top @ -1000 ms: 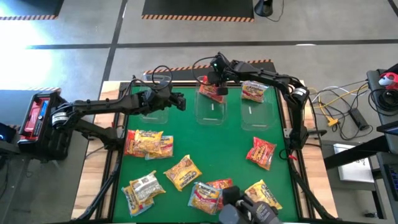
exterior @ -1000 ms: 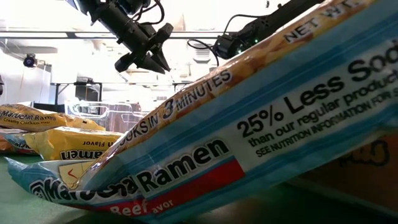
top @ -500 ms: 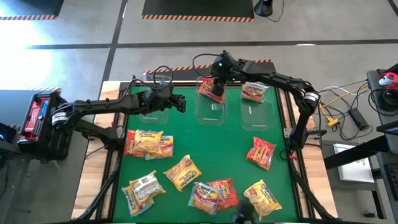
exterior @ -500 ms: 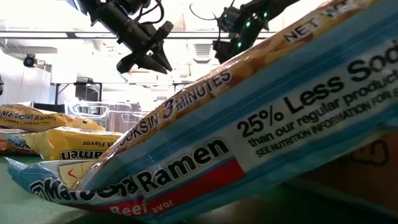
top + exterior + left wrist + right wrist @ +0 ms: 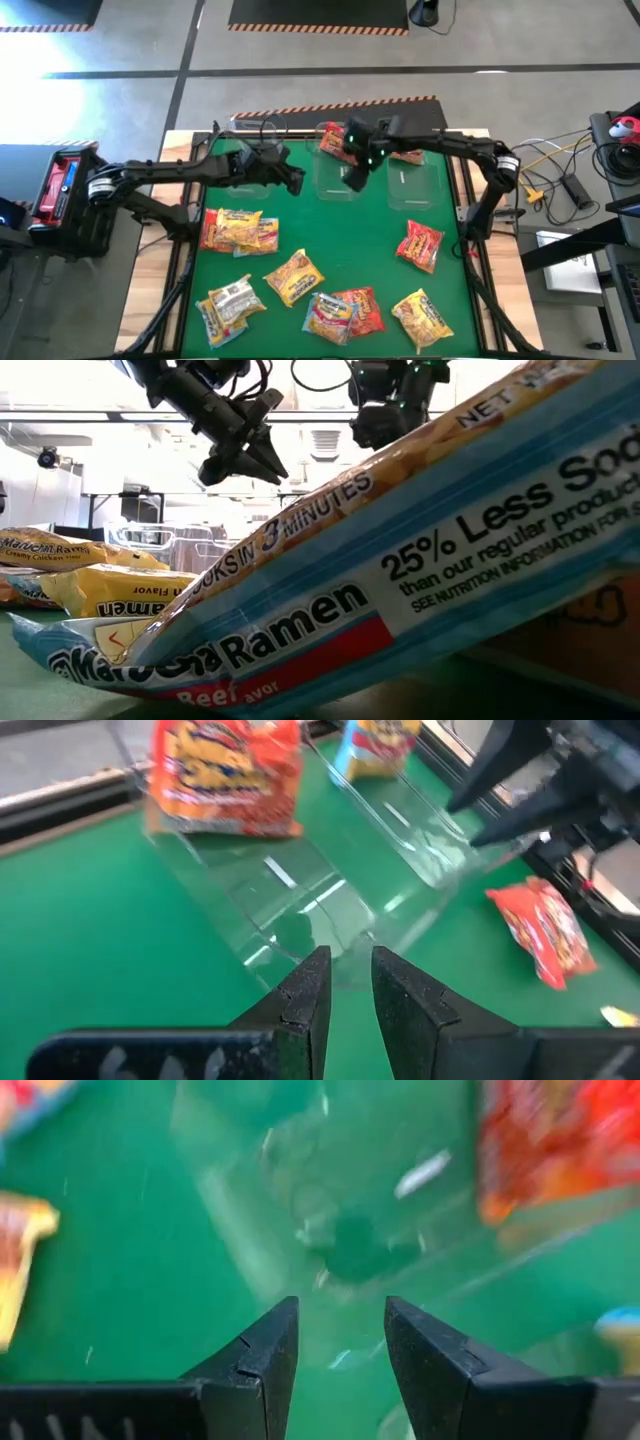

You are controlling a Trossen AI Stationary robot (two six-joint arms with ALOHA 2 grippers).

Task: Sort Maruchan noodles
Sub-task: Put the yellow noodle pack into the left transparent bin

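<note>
Several Maruchan noodle packets lie flat on the green table: yellow ones [image 5: 232, 230] [image 5: 293, 277], a red one [image 5: 420, 245] and more along the near edge [image 5: 340, 312]. At the far side, a red packet [image 5: 333, 140] lies in the middle clear bin [image 5: 338, 180]. A packet [image 5: 405, 150] lies in the right bin [image 5: 415, 185]. My right gripper [image 5: 355, 172] hangs open over the middle bin's near part [image 5: 340, 1230] with nothing between its fingers. My left gripper [image 5: 295, 181] stands left of that bin, pointing toward it [image 5: 290, 890], its fingers a narrow gap apart and holding nothing.
A third clear bin [image 5: 245, 165] stands at the far left, partly under my left arm. In the low view a blue-striped packet [image 5: 400, 580] lies right before the camera and hides most of the table. Bare green mat shows mid-table [image 5: 350, 235].
My right gripper has come away from over the red packet in the middle bin, moving toward the table's near edge and upward while rolling about its own axis. The red packet stays in the bin. My left gripper has turned and edged slightly toward the middle bin.
</note>
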